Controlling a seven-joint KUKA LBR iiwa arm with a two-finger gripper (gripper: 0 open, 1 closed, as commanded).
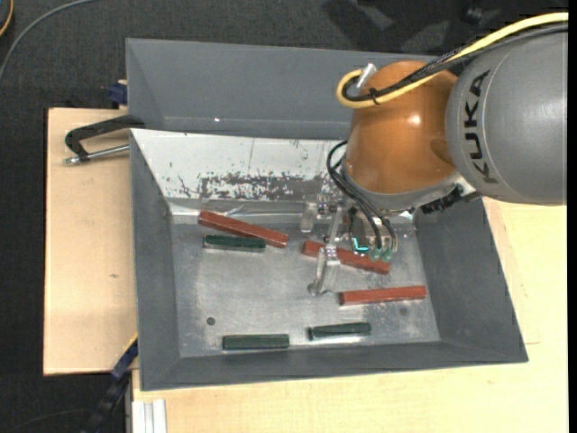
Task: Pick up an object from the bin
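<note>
My gripper [322,278] hangs under the orange wrist cover, right of the bin's middle, low over the floor. A red bar [361,260] lies slantwise directly under it, partly hidden by the gripper's metal parts. Just below and to the right, another red bar [381,294] rests flat on the floor. Whether the gripper touches or holds the slanting red bar is hidden.
A long red bar [243,228] and a dark green bar [234,243] lie side by side at the left. Two more dark green bars [255,341] [338,331] lie along the front wall. The arm comes in from the right.
</note>
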